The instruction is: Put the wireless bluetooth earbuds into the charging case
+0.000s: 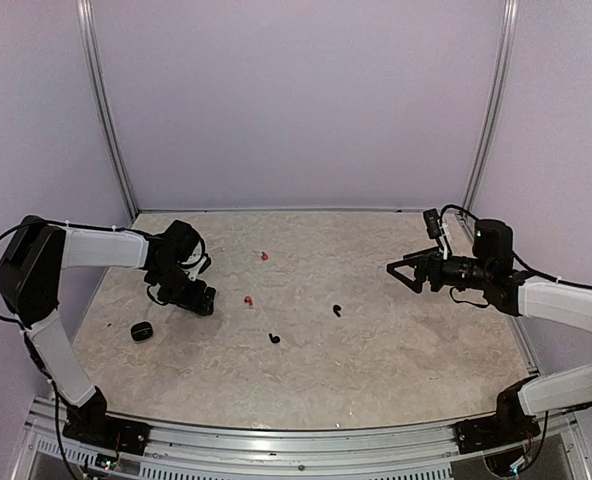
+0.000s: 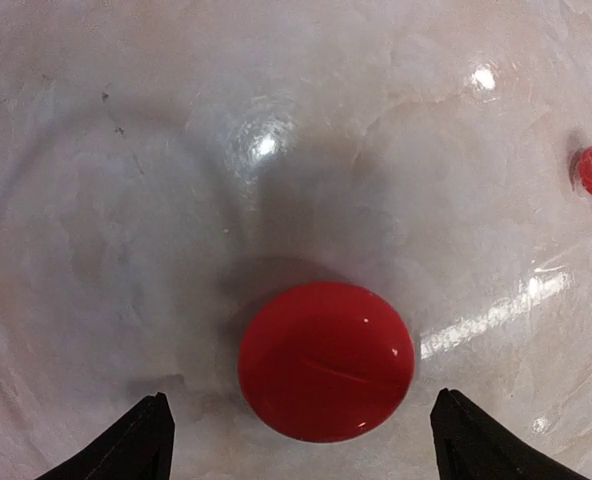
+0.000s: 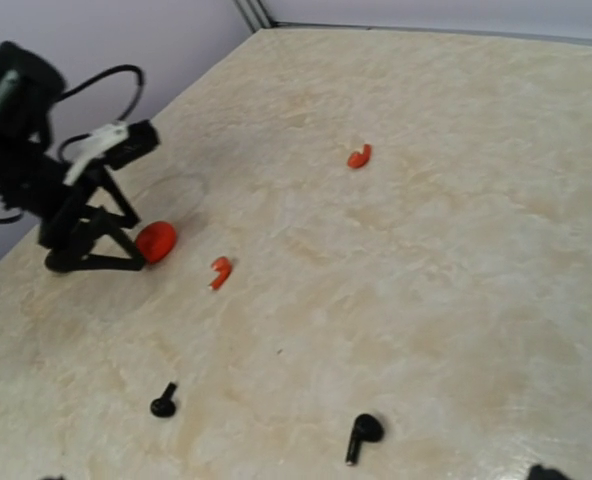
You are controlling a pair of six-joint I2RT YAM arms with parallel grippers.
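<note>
Viewing from above: left claw (image 1: 198, 298) low on the worktop (image 1: 396, 350), right claw (image 1: 401, 272) open, well apart. Left wrist: the red charging case (image 2: 326, 362) is straddled, untouched, by open fingers (image 2: 141, 445). Right wrist: 1 red earbud (image 3: 219, 270) lies near it.

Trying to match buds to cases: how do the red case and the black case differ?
Colour: the red case is glossy red, the black case dark. Place: the red case lies between the open left pincer's fingers, with gaps on both sides; the black case lies alone, closer to the table's near edge. Detail: the red case shows a smooth domed top; the black case is too small to judge. Both look rounded and lie on the table.
</note>
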